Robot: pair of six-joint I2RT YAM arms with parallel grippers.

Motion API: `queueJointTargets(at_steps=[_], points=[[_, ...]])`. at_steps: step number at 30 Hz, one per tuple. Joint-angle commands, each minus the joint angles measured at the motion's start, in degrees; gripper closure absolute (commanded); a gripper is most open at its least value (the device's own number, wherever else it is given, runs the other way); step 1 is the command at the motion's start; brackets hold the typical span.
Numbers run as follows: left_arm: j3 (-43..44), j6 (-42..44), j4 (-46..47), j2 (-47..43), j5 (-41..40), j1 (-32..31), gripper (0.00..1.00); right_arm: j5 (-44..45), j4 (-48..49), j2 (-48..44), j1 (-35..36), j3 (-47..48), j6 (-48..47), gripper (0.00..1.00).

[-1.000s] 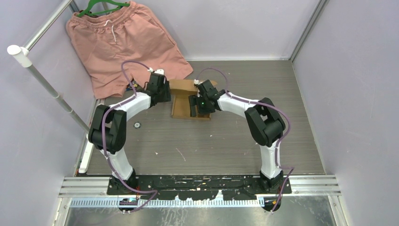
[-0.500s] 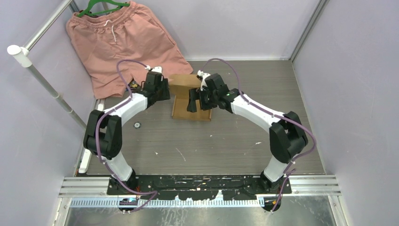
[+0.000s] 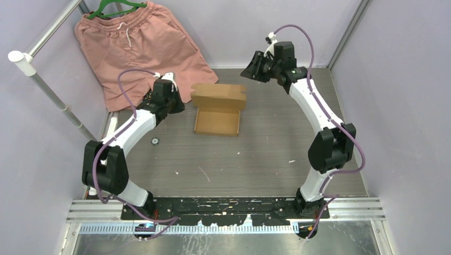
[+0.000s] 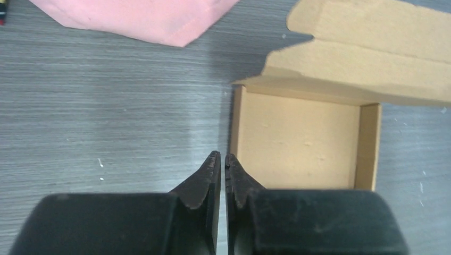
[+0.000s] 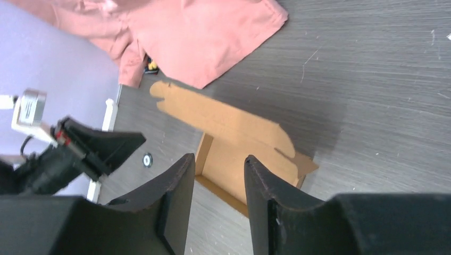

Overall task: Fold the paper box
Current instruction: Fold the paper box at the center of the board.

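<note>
The paper box [image 3: 216, 116] is a brown cardboard tray with raised walls and an open lid flap at its far side, in the middle of the table. It also shows in the left wrist view [image 4: 306, 133] and the right wrist view [image 5: 239, 154]. My left gripper [image 3: 180, 106] is shut and empty, just left of the box's left wall; its tips [image 4: 222, 158] hover by that wall. My right gripper [image 3: 245, 72] is open and empty, raised high behind and to the right of the box [image 5: 217, 162].
Salmon-pink shorts [image 3: 141, 45] on a green hanger lie at the far left, their hem near the box's lid. A metal rail [image 3: 50, 90] runs along the left side. A small round washer [image 3: 155, 141] lies left of the box. Purple walls enclose the table.
My right gripper has let go of the box and lifted up and back to the far right. My left gripper has lifted off the box. The lid flap stands open.
</note>
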Motion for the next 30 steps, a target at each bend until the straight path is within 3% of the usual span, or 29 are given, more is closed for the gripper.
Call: queueJointTargets(at_steps=[1, 4, 8, 10, 12, 16, 19, 24, 30], points=[[-2.5, -2.9, 0.7, -4.2, 5.9, -0.3, 0.96, -1.2, -5.2, 6.2, -0.8, 9.2, 2.1, 0.56], [-5.0, -3.6, 1.9, -5.1, 5.9, -1.4, 1.00, -1.4, -6.9, 11.9, -1.4, 14.4, 2.7, 0.70], [-7.2, -3.8, 2.8, -4.9, 6.0, -2.4, 1.00, -0.4, -7.9, 17.4, -1.6, 18.5, 3.2, 0.71], [-7.3, -4.1, 1.5, -5.0, 2.0, -2.4, 1.00, 1.2, -8.8, 18.0, -1.7, 18.7, 2.6, 0.69], [-6.8, -3.9, 0.9, -5.3, -0.6, -1.7, 0.98, 2.6, -8.7, 16.7, -1.9, 16.4, 1.5, 0.58], [-1.9, -2.8, 0.0, -4.2, 2.6, 2.1, 0.59, 4.1, -5.6, 10.7, -3.3, 7.3, -1.1, 0.47], [1.0, -2.1, 2.1, -1.6, 13.1, 6.1, 0.49, 4.0, 1.6, 5.6, -4.0, -2.2, -2.6, 0.43], [6.6, -2.8, 8.1, 5.4, 28.0, 9.5, 0.48, 0.8, 8.8, 2.4, -4.0, -11.4, -7.0, 0.43], [17.0, 1.5, 5.1, 14.8, 43.2, 10.2, 0.47, -0.4, 11.3, -1.2, -4.9, -17.5, -11.6, 0.45]])
